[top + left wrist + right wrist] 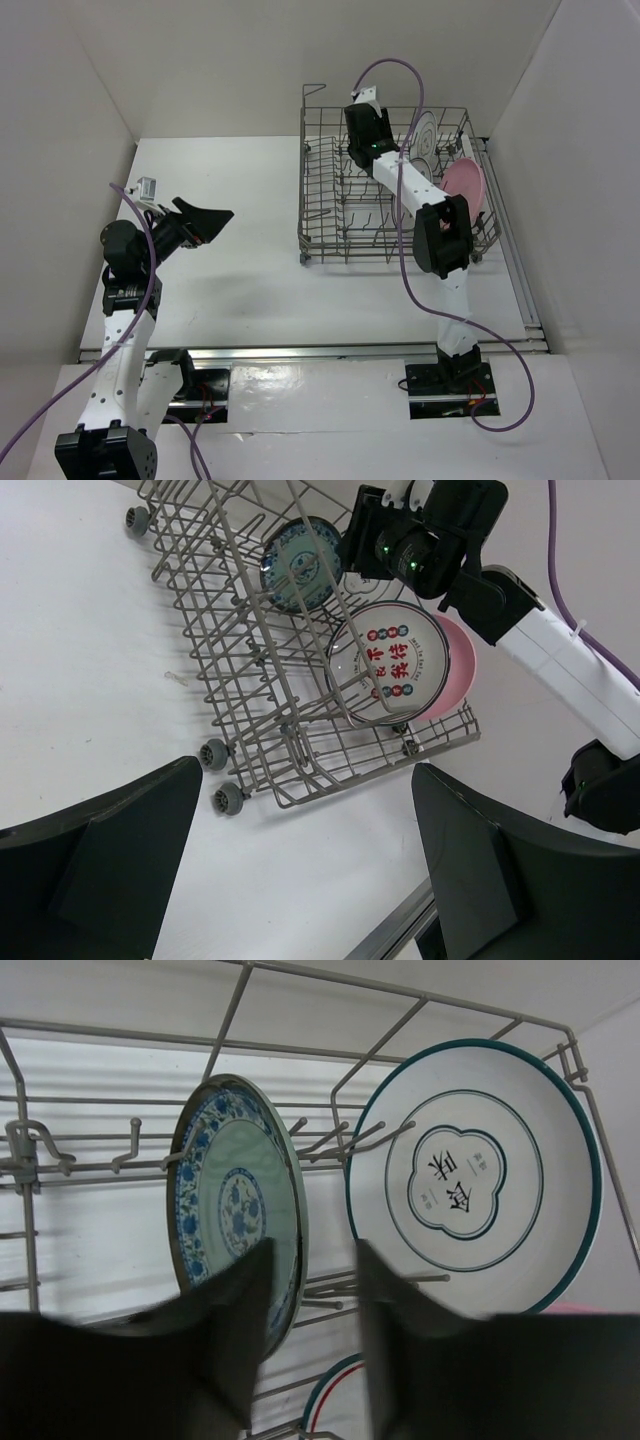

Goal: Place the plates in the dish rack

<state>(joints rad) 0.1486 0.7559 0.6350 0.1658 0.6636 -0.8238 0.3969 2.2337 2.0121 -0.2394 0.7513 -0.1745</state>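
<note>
The grey wire dish rack (330, 215) stands at the far right of the table. In the right wrist view, the teal-green patterned plate (235, 1205) and the white plate with dark rim (470, 1175) stand upright between tines. The rim of the white plate with red pattern (335, 1400) shows below them. The pink plate (463, 185) stands at the rack's right end. My right gripper (315, 1270) is open inside the rack, its jaws either side of the teal plate's right edge. My left gripper (305, 880) is open and empty over the table, left of the rack.
A metal rail (300, 352) runs along the table's near edge. White walls enclose the table on the left, back and right. The rack's raised wire handle (316, 90) stands at its far left corner. Its small wheels (222, 775) rest on the table.
</note>
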